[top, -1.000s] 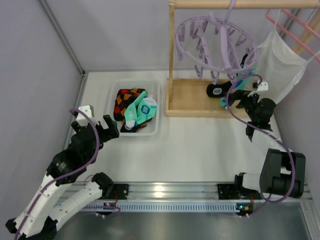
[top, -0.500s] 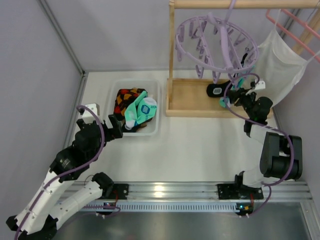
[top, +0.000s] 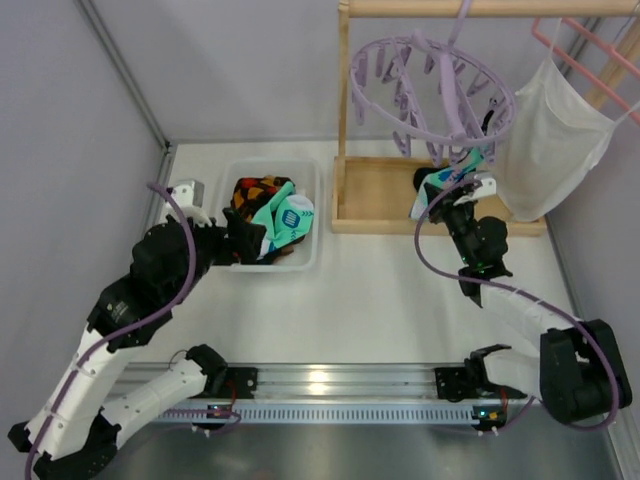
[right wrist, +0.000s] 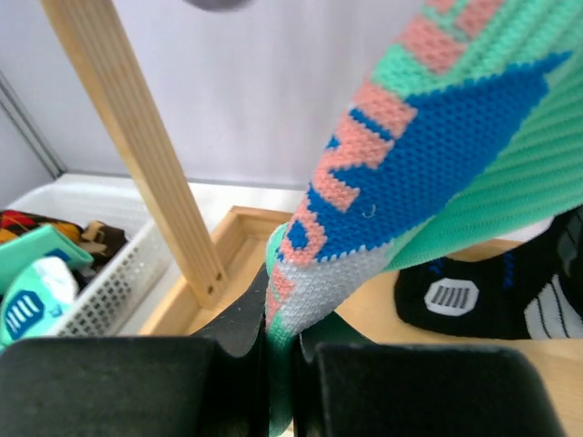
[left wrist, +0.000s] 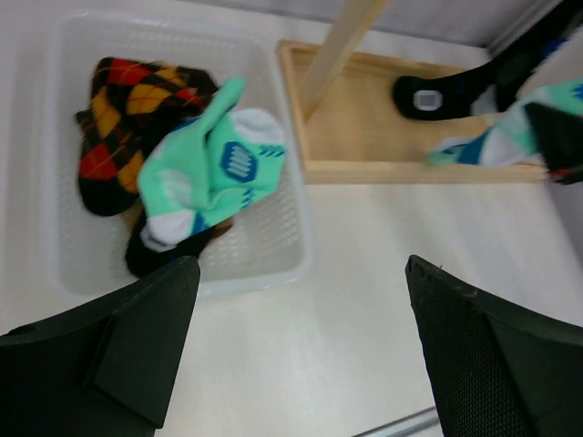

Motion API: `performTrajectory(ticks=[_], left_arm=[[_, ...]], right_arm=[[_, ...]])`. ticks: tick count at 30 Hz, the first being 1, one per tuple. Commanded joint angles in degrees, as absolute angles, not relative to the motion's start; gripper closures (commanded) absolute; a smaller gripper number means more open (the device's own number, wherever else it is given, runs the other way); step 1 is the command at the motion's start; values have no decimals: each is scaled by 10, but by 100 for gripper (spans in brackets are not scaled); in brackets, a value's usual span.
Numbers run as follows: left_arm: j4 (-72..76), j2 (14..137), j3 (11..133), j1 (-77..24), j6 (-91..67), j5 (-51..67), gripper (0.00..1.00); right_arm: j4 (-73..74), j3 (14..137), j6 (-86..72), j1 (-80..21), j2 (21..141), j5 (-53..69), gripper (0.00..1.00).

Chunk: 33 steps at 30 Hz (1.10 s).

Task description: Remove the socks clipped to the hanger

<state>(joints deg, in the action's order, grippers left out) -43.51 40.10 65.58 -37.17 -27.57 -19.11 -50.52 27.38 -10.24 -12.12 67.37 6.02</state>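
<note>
Below the near rim of the lavender hanger (top: pixel 430 95), right pincer (top: pixel 452 192) clamped on the lower end of a mint-teal sock (right wrist: pixel 437 137) with a blue and pink pattern, fabric squeezed between both fingers in the wrist view. From that grip, slanting up and to the far right toward the dangling pegs (top: pixel 400 140); too small to tell if clipped at the top end. Long axis therefore steep, leaning from low at the near left to high at the far right, with the pincer at the low end and the peg end above and beyond it. Probably calls for a pull along that line, down and toward the near left, away from the hanger; a sideways tug more likely to swing the whole hanger than to free the fabric. Just beyond, hanging above the wooden rack base (top: pixel 375 200), a black sock (left wrist: pixel 455 86), apart from the held one. Over at the left, left pincer (left wrist: pixel 305 346) spread wide and holding nothing, hovering by the near-left corner of the white basket (left wrist: pixel 264 241) on the counter (top: pixel 400 290), with an argyle sock (left wrist: pixel 118 127) and a mint sock (left wrist: pixel 214 164) lying inside. Well apart from the hanger, so clearly the farther arm; right arm the one in place for this sock
</note>
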Motion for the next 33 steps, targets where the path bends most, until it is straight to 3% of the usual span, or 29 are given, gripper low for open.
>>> performTrajectory(ticks=[1, 6, 9, 13, 15, 29, 33], left_arm=[[-360, 463, 750, -370, -299, -52, 2], [-361, 594, 928, -372, -299, 64, 2], [-362, 662, 1011, -396, -285, 57, 2], [-365, 736, 1097, -535, -205, -157, 2], [-366, 781, 1135, -581, -191, -205, 2], [-366, 1023, 1358, -696, -14, -550, 1], [-365, 1074, 1400, -715, 24, -572, 1]], right_arm=[[-479, 268, -76, -205, 630, -87, 100], [-439, 286, -46, -324, 621, -231, 100], [-427, 307, -23, -387, 628, -309, 100], [-423, 344, 20, -453, 670, -402, 100], [-422, 366, 32, -476, 693, -425, 100], [-344, 590, 170, -552, 882, -530, 100], [-324, 640, 188, -570, 931, -541, 100]])
